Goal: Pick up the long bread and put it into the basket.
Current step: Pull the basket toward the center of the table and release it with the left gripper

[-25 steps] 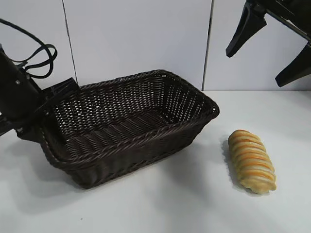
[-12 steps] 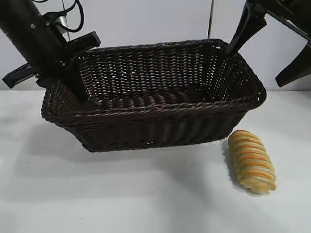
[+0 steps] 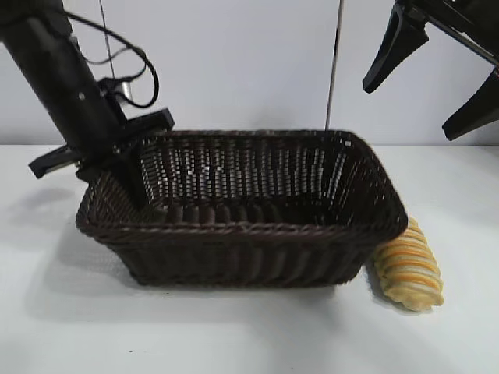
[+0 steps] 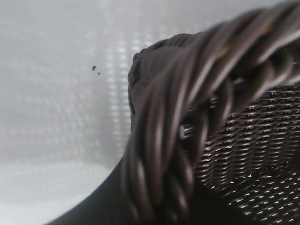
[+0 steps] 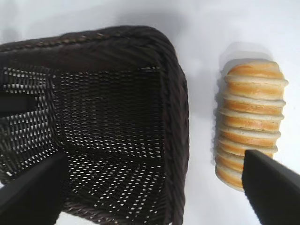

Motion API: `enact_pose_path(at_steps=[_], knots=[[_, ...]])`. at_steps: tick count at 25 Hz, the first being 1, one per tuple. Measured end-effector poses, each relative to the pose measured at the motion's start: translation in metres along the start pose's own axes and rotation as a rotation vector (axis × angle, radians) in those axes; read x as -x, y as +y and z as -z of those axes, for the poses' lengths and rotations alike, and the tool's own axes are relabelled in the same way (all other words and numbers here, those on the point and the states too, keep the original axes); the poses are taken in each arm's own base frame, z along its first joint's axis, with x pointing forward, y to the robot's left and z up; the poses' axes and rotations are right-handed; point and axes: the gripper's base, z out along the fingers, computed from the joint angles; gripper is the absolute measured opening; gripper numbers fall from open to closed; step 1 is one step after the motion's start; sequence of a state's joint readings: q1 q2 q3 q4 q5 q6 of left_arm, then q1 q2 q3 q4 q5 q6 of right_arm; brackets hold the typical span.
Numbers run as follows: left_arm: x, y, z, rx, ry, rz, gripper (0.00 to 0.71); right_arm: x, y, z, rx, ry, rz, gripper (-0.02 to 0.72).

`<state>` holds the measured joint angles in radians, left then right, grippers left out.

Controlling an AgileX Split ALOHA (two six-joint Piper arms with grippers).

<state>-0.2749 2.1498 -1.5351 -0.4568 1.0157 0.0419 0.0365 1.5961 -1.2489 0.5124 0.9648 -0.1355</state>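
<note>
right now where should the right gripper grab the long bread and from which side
Across its middle, coming from above. The long bread lies flat on the table, ridges crosswise, so it is narrowest across its width. The basket sits close against one long side, so one finger must slip in there. The right gripper, open, hangs above.

The basket point(image 3: 242, 234) hides the bread's point(image 3: 409, 274) far end in the exterior view. The left hand's point(image 3: 117, 175) fingertips are lost behind the basket rim. Right hand point(image 3: 437, 86) cut off at the frame's edge.
</note>
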Motion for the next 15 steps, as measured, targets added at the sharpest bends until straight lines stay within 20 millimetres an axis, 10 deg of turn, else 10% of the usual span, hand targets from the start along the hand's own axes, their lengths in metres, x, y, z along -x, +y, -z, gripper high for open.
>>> enact_pose_path(at_steps=[3,8,15], knots=[[0.0,-0.001,0.0,-0.01,0.0,0.002,0.212,0.0,0.0,0.0,0.0,0.0,0.001,0.694],[-0.001,-0.005,0.008,-0.025,-0.012,0.002,0.62,0.0,0.0,0.0,0.0,0.0,0.001,0.694],[-0.01,-0.022,0.078,0.058,-0.156,-0.087,0.69,0.0,0.0,0.0,-0.001,0.0,0.001,0.694]])
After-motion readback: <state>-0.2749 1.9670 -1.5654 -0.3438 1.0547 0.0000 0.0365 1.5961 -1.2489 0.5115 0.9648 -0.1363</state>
